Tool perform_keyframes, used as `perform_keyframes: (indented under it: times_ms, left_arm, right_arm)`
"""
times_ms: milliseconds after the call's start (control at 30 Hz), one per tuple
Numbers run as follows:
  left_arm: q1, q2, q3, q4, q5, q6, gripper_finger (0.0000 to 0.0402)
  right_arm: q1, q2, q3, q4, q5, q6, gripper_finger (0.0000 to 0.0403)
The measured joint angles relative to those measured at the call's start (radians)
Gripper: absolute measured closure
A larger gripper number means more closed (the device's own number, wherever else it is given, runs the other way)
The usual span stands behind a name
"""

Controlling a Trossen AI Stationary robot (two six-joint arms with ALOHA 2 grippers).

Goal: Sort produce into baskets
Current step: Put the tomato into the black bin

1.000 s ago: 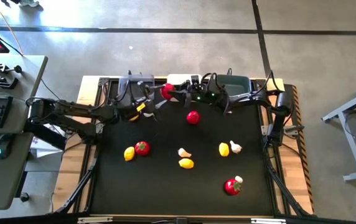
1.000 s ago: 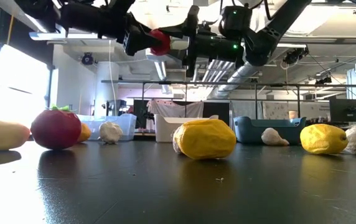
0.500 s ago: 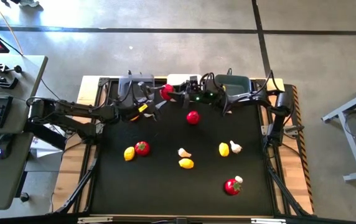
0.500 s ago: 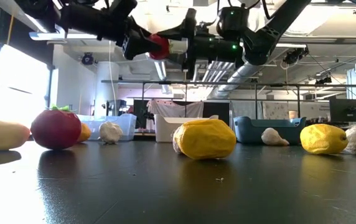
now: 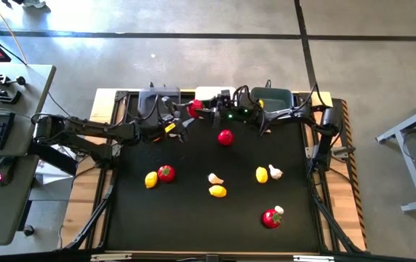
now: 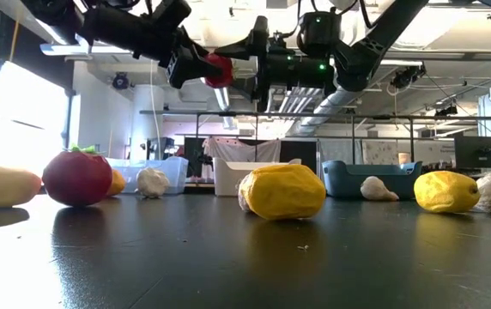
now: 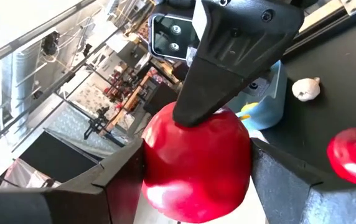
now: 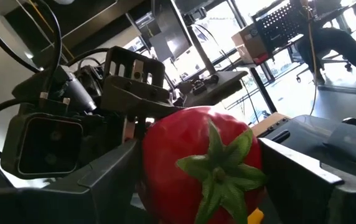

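Note:
A red tomato point(image 5: 195, 108) with a green top point(image 8: 218, 165) hangs in the air over the table's far edge, in front of the white basket point(image 5: 209, 92). My left gripper point(image 5: 190, 111) reaches it from the left and my right gripper point(image 5: 201, 108) from the right. Both are shut on it. The grey basket point(image 5: 153, 97) and the teal basket point(image 5: 275, 95) stand on either side of the white one. More tomatoes, lemons and garlic bulbs lie on the black table. My left gripper pinches the tomato's round body point(image 7: 156, 168) between its two fingers point(image 7: 125, 186), coming level from the table's left. The tomato is clear of the table. My right gripper pinches the same tomato by two opposite sides point(image 8: 156, 162), level from the table's right, with the green top facing its wrist. One of its fingers point(image 7: 228, 68) lies on the side of the tomato that my left wrist view shows.
On the table lie a tomato point(image 5: 225, 137) near the far middle, a tomato point(image 5: 166, 173) and a lemon point(image 5: 150, 179) at the left, a garlic point(image 5: 214, 178) and a lemon point(image 5: 217, 191) in the middle. A lemon point(image 5: 262, 175), a garlic point(image 5: 275, 172) and a tomato point(image 5: 270, 218) lie at the right.
My left gripper has moved a little toward the table's right, up to the tomato that my right gripper holds in the air. The tomato has stayed at nearly the same place.

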Motion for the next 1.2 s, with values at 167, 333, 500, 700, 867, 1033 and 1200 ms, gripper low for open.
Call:
perform_keyframes:
  times_ms: [167,333,500,700,867,1033,1200]
  left_arm:
    - [0.001,0.000,0.001,-0.039,-0.023,-0.015,0.0159]
    - [0.023,0.000,0.000,-0.067,-0.036,-0.036,0.0160]
    - [0.063,0.001,-0.004,-0.106,-0.048,-0.066,0.0160]
    - [0.103,0.002,-0.004,-0.169,-0.117,-0.090,0.0160]
    - [0.155,0.002,-0.004,-0.265,-0.205,-0.114,0.0160]
    - [0.242,0.002,-0.004,-0.365,-0.219,-0.217,0.0160]
    - [0.367,0.001,-0.004,-0.448,-0.122,-0.368,0.0160]
  right_arm:
    - [-0.005,-0.012,-0.002,-0.023,0.004,-0.038,0.0100]
    - [-0.013,-0.042,-0.002,-0.046,0.006,-0.081,0.0100]
    - [-0.008,-0.060,0.000,-0.049,-0.005,-0.111,0.0100]
    - [-0.009,-0.070,-0.001,-0.062,0.003,-0.144,0.0100]
    - [-0.009,-0.070,-0.002,-0.074,0.004,-0.148,0.0100]
    - [-0.011,-0.070,-0.003,-0.097,0.005,-0.148,0.0100]
    - [-0.011,-0.069,-0.003,-0.107,0.008,-0.150,0.0100]
